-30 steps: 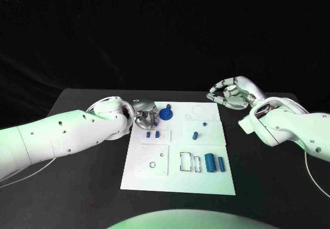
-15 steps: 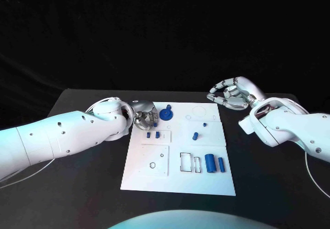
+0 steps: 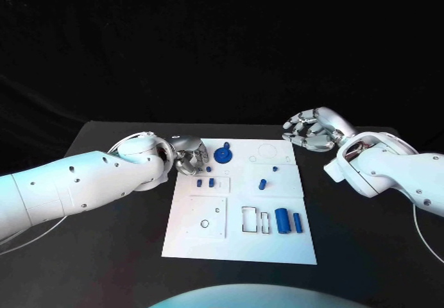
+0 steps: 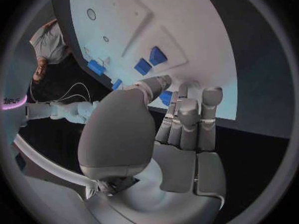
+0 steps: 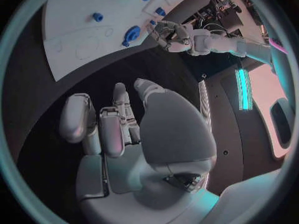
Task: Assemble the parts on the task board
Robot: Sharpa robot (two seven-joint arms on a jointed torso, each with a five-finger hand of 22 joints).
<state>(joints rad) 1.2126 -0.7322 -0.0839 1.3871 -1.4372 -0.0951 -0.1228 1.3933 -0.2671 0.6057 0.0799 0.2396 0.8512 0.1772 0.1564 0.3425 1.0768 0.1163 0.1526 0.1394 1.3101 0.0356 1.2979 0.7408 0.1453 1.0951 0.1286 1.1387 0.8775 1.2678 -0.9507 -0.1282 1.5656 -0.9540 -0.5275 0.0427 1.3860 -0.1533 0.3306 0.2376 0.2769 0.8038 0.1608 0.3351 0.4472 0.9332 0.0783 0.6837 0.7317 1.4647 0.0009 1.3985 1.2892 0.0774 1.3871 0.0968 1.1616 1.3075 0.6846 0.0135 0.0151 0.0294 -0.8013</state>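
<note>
The white task board [image 3: 240, 240] lies in the middle of the table. A blue disc [image 3: 223, 154] sits near its far left corner, with a small gap to my left hand [image 3: 190, 154] just left of it. That hand's fingers lie side by side with the thumb close by, and nothing is plainly held [image 4: 181, 119]. Two small blue pieces [image 3: 204, 182] stand below it on the board [image 4: 187, 30]. My right hand [image 3: 313, 129] hovers off the board's far right corner, fingers curled in on nothing [image 5: 124, 129]. Two blue cylinders [image 3: 289, 221] lie at the near right.
A small blue peg [image 3: 274, 169] and a blue piece [image 3: 262, 183] stand mid-board. A thin ring [image 3: 204, 223] lies in the near left panel beside a rectangular slot [image 3: 251, 217]. Black table [image 3: 111, 256] surrounds the board. The right wrist view shows the disc [image 5: 131, 34] and my left hand [image 5: 171, 35].
My left hand has drawn back to the left, away from the blue disc, which now lies plainly apart from the fingers. My right hand has dipped slightly.
</note>
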